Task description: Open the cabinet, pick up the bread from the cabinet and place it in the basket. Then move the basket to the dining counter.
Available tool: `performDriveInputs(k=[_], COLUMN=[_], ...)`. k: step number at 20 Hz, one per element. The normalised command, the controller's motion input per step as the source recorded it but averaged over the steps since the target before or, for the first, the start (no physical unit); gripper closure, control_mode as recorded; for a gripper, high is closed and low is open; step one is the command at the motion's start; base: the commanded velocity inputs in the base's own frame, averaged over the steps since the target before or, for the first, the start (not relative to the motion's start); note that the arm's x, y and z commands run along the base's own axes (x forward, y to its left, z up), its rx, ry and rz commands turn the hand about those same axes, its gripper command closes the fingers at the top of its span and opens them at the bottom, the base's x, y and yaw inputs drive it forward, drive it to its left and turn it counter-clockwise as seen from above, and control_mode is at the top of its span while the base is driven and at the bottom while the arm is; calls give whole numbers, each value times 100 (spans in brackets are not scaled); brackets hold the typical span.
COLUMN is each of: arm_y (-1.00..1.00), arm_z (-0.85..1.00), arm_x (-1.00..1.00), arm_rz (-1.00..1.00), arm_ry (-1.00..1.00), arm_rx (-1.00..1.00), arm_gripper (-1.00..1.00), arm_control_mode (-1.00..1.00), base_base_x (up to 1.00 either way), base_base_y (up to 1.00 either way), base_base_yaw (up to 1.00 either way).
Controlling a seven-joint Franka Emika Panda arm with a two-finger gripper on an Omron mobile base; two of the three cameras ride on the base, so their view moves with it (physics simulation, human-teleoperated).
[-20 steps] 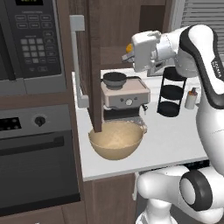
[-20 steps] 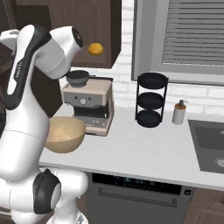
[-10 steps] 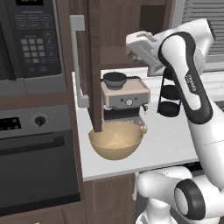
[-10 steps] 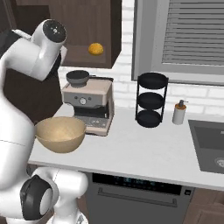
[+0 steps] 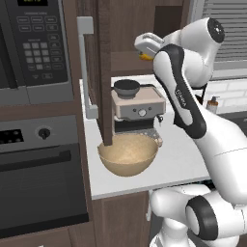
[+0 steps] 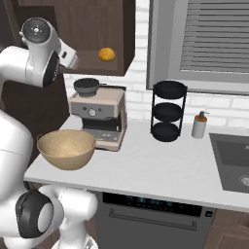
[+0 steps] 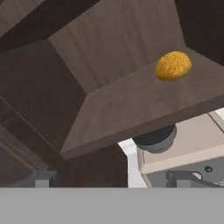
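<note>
Yellow-orange bread [image 7: 173, 65] now sits at two o'clock (hand swung cabinet-ward [image 6: 92, 29]); fingers' spread I cannot tell.

Bread [image 5: 144, 56]: mostly hidden behind the arm's wrist in the left base view, only an orange sliver showing. Sink [image 6: 233, 163]: cut off by the right edge. Microwave [image 5: 29, 43]: cropped at the left and top edges.

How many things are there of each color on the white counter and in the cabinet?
Yellow-orange: 1, the bread on the cabinet shelf.
Tan: 1, the basket.
Beige: 1, the coffee machine.
Black: 1, the round tiered rack.
White: 1, the soap bottle.
Total: 5
</note>
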Motion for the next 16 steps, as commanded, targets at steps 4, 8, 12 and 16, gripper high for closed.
performDriveInputs(k=[4, 8, 12, 16], arm_y=[-42, -44, -26, -6], arm_z=[0, 0, 0, 0], arm_x=[38, 37, 32, 39], arm_rz=[-23, -22, -25, -19], arm_ry=[0, 1, 4, 10], arm_rx=[-18, -16, -16, -12], arm_gripper=[-100, -100, -100, -100], arm_control_mode=[-100, -100, -100, -100], base_base_x=[0, 0, 0, 0], base_base_y=[0, 0, 0, 0], base_base_yaw=[0, 0, 0, 0])
